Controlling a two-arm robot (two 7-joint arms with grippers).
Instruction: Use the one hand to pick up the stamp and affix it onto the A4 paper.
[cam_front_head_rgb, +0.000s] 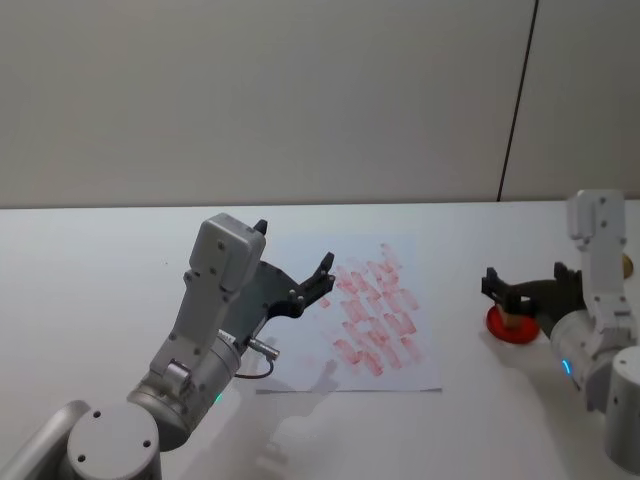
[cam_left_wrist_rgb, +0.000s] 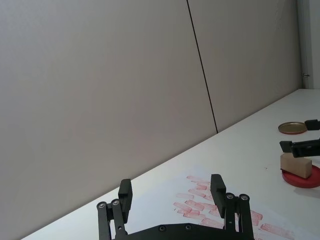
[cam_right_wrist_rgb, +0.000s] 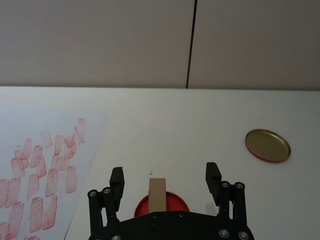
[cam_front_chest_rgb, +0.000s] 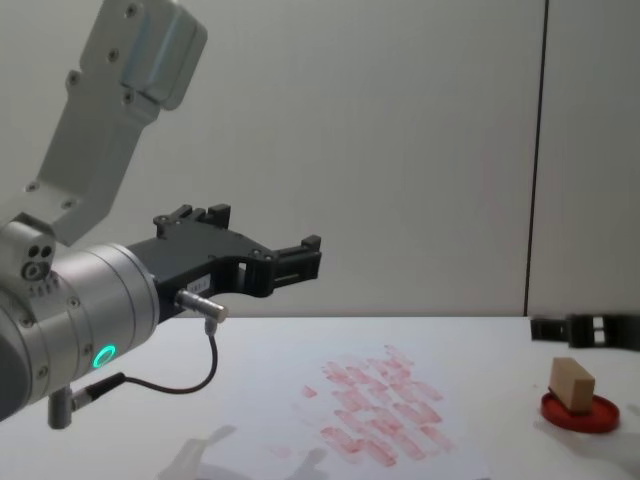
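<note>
wooden stamp (cam_right_wrist_rgb: 157, 194), matt paper (cam_front_head_rgb: 375, 315), brassy lid (cam_right_wrist_rgb: 267, 145)

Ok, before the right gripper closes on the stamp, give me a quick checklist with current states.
1. Right gripper open: ok, fingers spread wide.
2. Stamp between the fingers: ok in the right wrist view, roughly centred.
3. Stamp seated on the red ink pad: ok, it rests on the pad, tilted.
4. Gripper low enough to grasp: cannot tell; in the chest view the fingers look above the stamp.
5. A4 paper free for stamping: not ok, the left gripper hovers open above it.
</note>
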